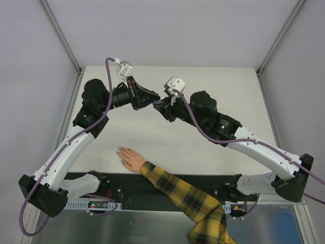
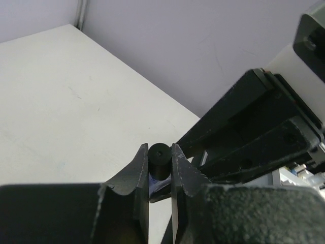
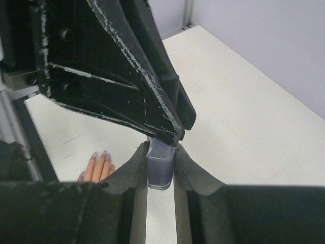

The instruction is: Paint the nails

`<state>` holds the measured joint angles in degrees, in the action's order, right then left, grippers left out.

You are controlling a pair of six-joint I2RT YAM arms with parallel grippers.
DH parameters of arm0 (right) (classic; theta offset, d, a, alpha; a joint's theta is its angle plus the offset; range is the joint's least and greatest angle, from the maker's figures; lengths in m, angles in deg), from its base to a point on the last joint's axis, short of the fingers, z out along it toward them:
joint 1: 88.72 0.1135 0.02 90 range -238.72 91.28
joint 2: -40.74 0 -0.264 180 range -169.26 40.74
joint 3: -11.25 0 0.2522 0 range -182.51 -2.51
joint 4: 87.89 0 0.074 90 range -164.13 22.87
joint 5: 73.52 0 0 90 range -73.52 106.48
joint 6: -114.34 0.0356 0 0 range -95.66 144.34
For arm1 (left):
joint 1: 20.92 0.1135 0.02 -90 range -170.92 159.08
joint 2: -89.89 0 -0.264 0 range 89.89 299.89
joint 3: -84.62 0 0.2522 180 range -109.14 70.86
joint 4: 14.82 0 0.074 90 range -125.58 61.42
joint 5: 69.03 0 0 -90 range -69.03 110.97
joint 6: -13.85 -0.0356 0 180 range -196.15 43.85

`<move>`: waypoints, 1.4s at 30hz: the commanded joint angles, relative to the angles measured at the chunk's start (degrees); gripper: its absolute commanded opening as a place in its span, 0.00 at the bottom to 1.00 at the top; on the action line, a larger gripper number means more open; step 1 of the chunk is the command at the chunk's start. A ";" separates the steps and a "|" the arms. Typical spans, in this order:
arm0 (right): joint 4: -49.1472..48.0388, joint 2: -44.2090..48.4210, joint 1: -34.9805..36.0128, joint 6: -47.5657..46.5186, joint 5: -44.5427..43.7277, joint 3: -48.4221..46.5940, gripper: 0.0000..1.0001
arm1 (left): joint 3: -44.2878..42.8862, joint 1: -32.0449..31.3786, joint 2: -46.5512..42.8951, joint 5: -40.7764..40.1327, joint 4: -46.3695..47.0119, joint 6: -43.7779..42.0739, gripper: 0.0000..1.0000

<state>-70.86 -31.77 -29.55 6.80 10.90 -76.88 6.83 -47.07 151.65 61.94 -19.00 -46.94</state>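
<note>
The right gripper clamps the bottle by its body, and the left gripper pinches its cap. To open it well, hold the bottle rigid, twist the cap about its own axis, then lift straight off. The nails lie close together, on the hand at the table's near edge.

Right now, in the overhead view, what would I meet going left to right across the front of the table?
Left arm's black elbow joint → peach-coloured mannequin hand → yellow-and-black plaid sleeve → right arm's black elbow joint.
</note>
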 commanded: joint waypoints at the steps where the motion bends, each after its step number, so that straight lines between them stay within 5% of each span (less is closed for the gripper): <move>1: -2.39 4.13 -5.26 0.30 25.55 -0.61 0.00 | -0.05 -0.30 0.91 14.72 15.43 4.96 0.00; 2: -2.91 3.87 -7.65 2.23 41.28 -0.69 0.01 | 0.22 -0.30 1.34 20.06 18.68 6.72 0.00; 5: -9.93 1.16 -14.78 13.47 66.31 -2.01 0.00 | 1.89 -0.30 1.88 24.31 29.42 13.05 0.00; 10: -11.62 0.35 -16.81 18.86 70.89 -3.15 0.00 | 2.68 -0.92 1.09 26.26 34.54 14.82 0.00; 17: -3.53 1.58 -17.69 13.15 56.31 -2.80 0.01 | 1.46 -1.27 0.91 23.99 26.74 9.93 0.00; 21: 1.28 2.20 -16.30 10.70 47.53 -2.27 0.00 | -0.56 -1.01 -0.05 16.28 15.75 3.76 0.59; 23: 3.05 2.72 -14.02 8.59 39.80 -2.36 0.00 | -1.18 -0.83 -1.02 13.89 10.91 0.87 0.65; 30: 4.29 2.55 -5.66 4.71 16.16 -2.45 0.00 | -1.36 -0.83 -4.98 -1.41 0.35 -6.27 0.60; 34: 3.24 1.67 -1.00 1.20 3.25 -3.68 0.01 | -1.45 -0.74 -5.07 -3.00 -0.88 -6.19 0.54; 42: -0.10 0.53 4.10 -2.23 -7.24 -4.73 0.01 | -1.62 -0.74 -4.28 -2.48 -1.23 -5.48 0.36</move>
<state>-66.31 -31.13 -26.73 7.52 12.43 -78.39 7.33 -47.60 147.21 59.76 -20.64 -51.70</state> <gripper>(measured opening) 0.228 0.445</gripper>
